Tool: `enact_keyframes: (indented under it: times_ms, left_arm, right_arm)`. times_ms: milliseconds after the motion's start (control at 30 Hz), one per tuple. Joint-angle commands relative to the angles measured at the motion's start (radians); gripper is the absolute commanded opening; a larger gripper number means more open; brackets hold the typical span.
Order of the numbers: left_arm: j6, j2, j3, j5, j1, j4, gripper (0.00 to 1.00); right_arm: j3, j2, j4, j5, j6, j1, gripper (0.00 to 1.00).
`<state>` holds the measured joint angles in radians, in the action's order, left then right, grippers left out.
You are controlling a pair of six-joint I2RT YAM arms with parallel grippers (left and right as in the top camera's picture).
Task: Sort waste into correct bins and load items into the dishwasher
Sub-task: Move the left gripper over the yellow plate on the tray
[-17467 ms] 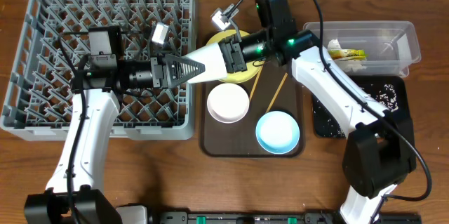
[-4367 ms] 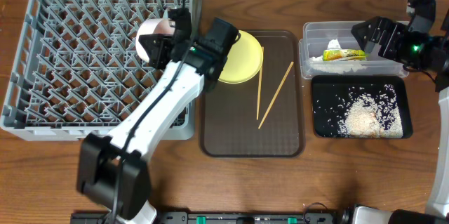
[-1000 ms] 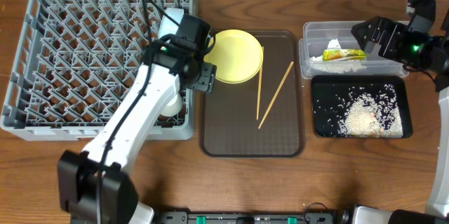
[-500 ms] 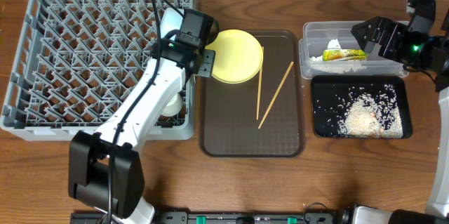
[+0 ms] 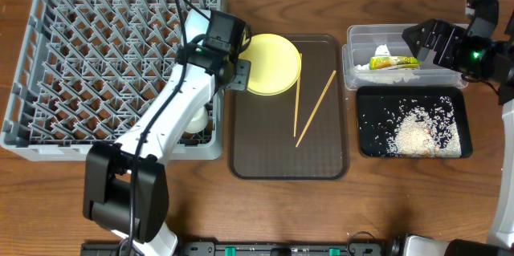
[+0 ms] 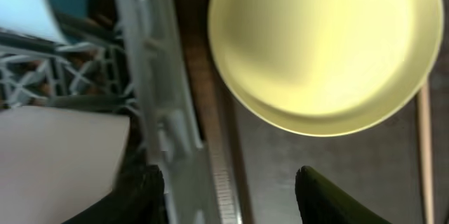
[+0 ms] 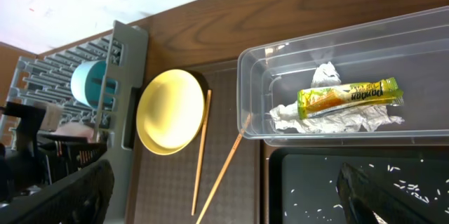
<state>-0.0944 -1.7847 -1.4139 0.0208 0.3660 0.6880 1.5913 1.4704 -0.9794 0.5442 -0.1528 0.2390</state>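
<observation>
In the grey dish rack (image 5: 112,63) I have the pale blue bowl (image 5: 193,25) and white bowl (image 5: 195,119) loaded; my left jaws hover part-open and empty at the rim of the yellow plate (image 5: 273,63), which waits with the two chopsticks (image 5: 309,107) on the brown tray (image 5: 321,168); the wrapper (image 5: 395,62) lies in the clear tub (image 5: 474,47), rice (image 5: 414,132) in the black tray (image 5: 365,148), right jaws wide and empty

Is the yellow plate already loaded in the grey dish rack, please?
No, the yellow plate lies flat on the brown tray, beside the grey dish rack.
</observation>
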Motion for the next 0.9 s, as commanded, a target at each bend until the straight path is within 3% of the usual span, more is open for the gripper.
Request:
enact_keyframes:
  times_ms: [0, 467, 567, 633, 867]
  left_arm:
    - [-0.034, -0.018, -0.014, -0.046, 0.043, 0.002, 0.62]
    - [-0.05, -0.034, -0.186, -0.199, 0.146, -0.039, 0.62]
    - [-0.161, -0.081, -0.185, -0.16, 0.147, -0.022, 0.61]
    - [-0.353, -0.129, -0.185, -0.044, 0.151, 0.031, 0.57]
    - [-0.592, -0.249, -0.185, 0.022, 0.173, 0.048, 0.57]
  right_arm:
    - [0.01, 0.001, -0.002, -0.003, -0.007, -0.001, 0.99]
    - [0.01, 0.001, -0.002, -0.003, -0.007, -0.001, 0.99]
    - [0.01, 0.001, -0.002, -0.003, -0.007, -0.001, 0.99]
    - [0.01, 0.001, -0.002, -0.003, -0.007, -0.001, 0.99]
    - [0.01, 0.001, -0.002, -0.003, -0.007, -0.001, 0.99]
